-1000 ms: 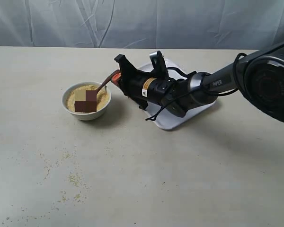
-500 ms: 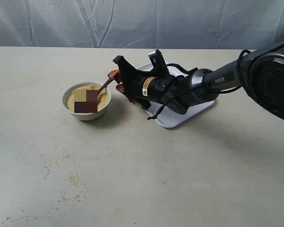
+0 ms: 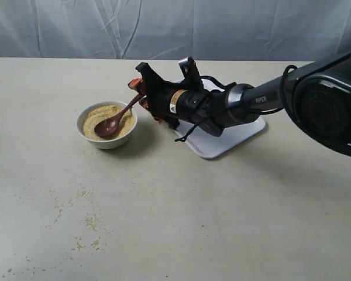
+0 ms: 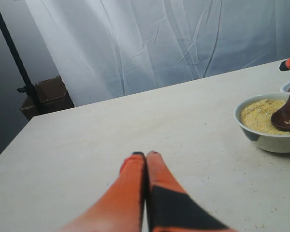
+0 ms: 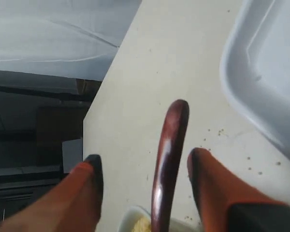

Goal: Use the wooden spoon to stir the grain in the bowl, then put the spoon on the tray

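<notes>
The white bowl (image 3: 107, 139) holds a mound of yellow-tan grain (image 3: 92, 120). The dark wooden spoon (image 3: 114, 122) rests in it, scoop on the grain, handle leaning over the rim toward the tray. My right gripper (image 3: 139, 95) is open, its fingers either side of the handle's end without touching it. The right wrist view shows the handle (image 5: 169, 140) between the spread fingers of the gripper (image 5: 144, 155), above the bowl (image 5: 130, 217). The white tray (image 3: 222, 143) lies under the right arm. My left gripper (image 4: 146, 155) is shut and empty, away from the bowl (image 4: 266, 140).
Loose greenish-yellow specks (image 3: 88, 222) are scattered over the table's front left. A pale curtain hangs behind the table. In the left wrist view a dark stand (image 4: 12, 53) and a brown box (image 4: 46, 94) sit beyond the table's far edge.
My right gripper has opened around the end of the spoon handle, and has shifted slightly up and back. The spoon now lies still in the bowl.
</notes>
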Controlling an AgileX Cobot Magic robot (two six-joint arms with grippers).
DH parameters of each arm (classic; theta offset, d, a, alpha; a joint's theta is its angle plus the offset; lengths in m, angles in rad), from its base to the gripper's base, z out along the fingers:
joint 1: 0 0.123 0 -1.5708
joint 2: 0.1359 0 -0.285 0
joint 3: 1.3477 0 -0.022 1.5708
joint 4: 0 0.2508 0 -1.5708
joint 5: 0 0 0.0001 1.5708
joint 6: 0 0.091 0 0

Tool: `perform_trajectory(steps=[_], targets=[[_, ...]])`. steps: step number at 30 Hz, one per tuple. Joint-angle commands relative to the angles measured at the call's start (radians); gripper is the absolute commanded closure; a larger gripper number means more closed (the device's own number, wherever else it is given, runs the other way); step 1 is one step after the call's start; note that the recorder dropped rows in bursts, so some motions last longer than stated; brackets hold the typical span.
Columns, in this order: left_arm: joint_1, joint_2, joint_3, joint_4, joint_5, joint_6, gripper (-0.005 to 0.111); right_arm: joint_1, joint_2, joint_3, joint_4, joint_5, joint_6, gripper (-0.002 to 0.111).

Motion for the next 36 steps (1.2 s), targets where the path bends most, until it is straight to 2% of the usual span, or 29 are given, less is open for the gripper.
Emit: perform_trajectory(steps=[1, 7, 13, 19, 23, 27, 28, 31, 33, 36], targets=[[0.0, -0.005, 0.003, -0.003, -0.006, -0.001, 0.107, 0.001, 0.005, -0.01, -0.008, 0.0, -0.002, 0.065], [0.0, -0.005, 0.003, -0.003, -0.006, -0.001, 0.107, 0.001, 0.005, -0.01, 0.006, 0.0, -0.002, 0.109], [0.0, -0.005, 0.003, -0.003, -0.006, -0.001, 0.107, 0.001, -0.001, -0.01, 0.023, -0.043, 0.0, 0.108], [0.0, -0.005, 0.003, -0.003, -0.006, -0.001, 0.107, 0.001, -0.034, -0.01, 0.138, -0.256, -0.109, 0.108], [0.0, -0.005, 0.003, -0.003, -0.006, -0.001, 0.107, 0.018, -0.11, -0.01, 0.154, -0.331, -0.502, 0.108], [0.0, -0.005, 0.003, -0.003, -0.006, -0.001, 0.107, 0.118, -0.171, -0.01, 0.178, -0.262, -1.053, 0.108], [0.0, -0.005, 0.003, -0.003, -0.006, -0.001, 0.107, 0.145, -0.171, -0.01, 0.214, -0.238, -1.158, 0.108], [0.0, -0.005, 0.003, -0.003, -0.006, -0.001, 0.107, 0.208, -0.14, -0.01, 0.519, -0.205, -1.563, 0.108], [0.0, -0.005, 0.003, -0.003, -0.006, -0.001, 0.107, 0.22, -0.111, -0.01, 0.667, -0.212, -1.656, 0.108], [0.0, -0.005, 0.003, -0.003, -0.006, -0.001, 0.107, 0.22, -0.045, -0.025, 0.63, -0.24, -1.658, 0.108]])
